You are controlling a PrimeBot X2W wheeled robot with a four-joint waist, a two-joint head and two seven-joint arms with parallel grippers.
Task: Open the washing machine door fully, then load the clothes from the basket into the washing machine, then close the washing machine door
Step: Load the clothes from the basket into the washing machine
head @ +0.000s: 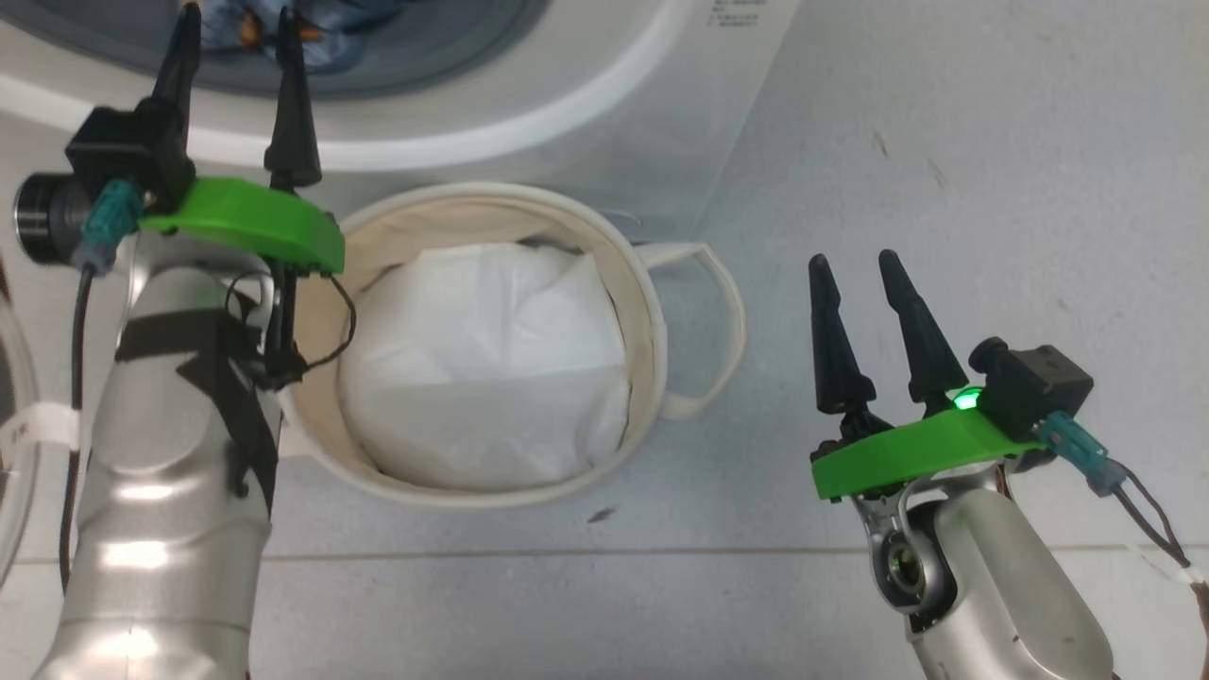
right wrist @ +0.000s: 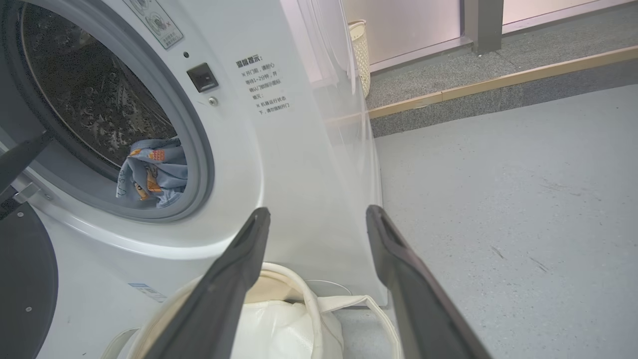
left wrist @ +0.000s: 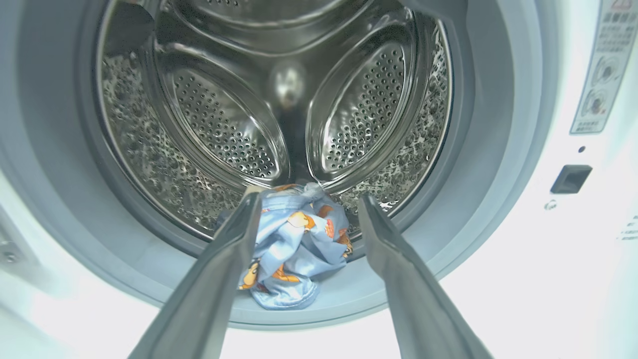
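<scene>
Fingers of the left gripper (left wrist: 309,199) stand spread wide with nothing clamped between them. In the left wrist view they rise from the bottom edge and frame the clothes (left wrist: 294,249). This crumpled blue bundle, printed with orange-brown faces, lies at the lower centre of the frame. It rests on the front lip of the steel drum (left wrist: 289,89) and hangs partly over the grey seal (left wrist: 65,209). The finger on the left of that frame overlaps the bundle's edge; whether it touches the cloth cannot be told. In the head view this gripper sits at the upper left, its tips over the round opening of the washing machine (head: 529,104). A scrap of the blue fabric shows there at the top edge.

The right gripper (head: 853,260) is likewise open and empty. It is at the lower right of the head view, over grey floor (head: 945,142) and well apart from the machine.

The basket (head: 472,194) stands on the floor at the centre of the head view, just in front of the machine and between the two arms. The left forearm covers its left rim. Inside it lies a plain white padding sheet (head: 482,368), and one looped handle (head: 718,331) sticks out toward the right of the frame.

The washing machine door (right wrist: 25,279) is swung open. Its dark round face sits in the lower left corner of the right wrist view, below and to the left of the opening.
</scene>
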